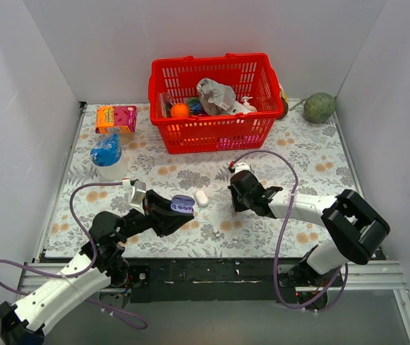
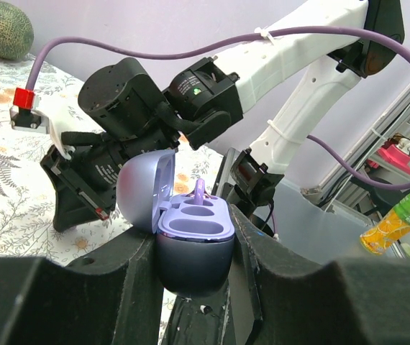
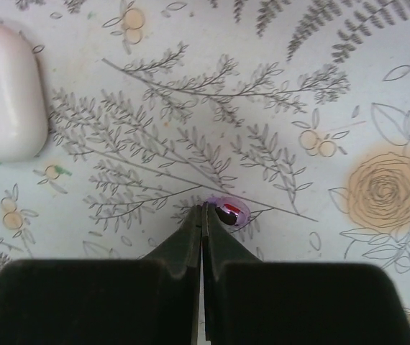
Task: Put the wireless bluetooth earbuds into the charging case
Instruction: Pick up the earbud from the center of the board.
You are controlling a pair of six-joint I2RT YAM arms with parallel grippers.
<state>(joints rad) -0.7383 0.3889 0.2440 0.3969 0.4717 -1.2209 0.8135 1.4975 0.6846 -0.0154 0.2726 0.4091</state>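
From above, the left tool [image 1: 181, 210] clamps the open purple charging case [image 1: 183, 203] near the middle of the tabletop [image 1: 313, 158]. The white case [image 1: 202, 197] lies between it and the low right tool [image 1: 234, 203], and the red basket [image 1: 212, 100] stands well off at the far edge. The left wrist view shows what looks like one seated earbud [image 2: 200, 191] and one empty slot. The right wrist view shows that tool's jaws shut flush with the loose earbud [image 3: 230, 213] against one tip, seemingly not pinched, so a lift may leave or flick it.
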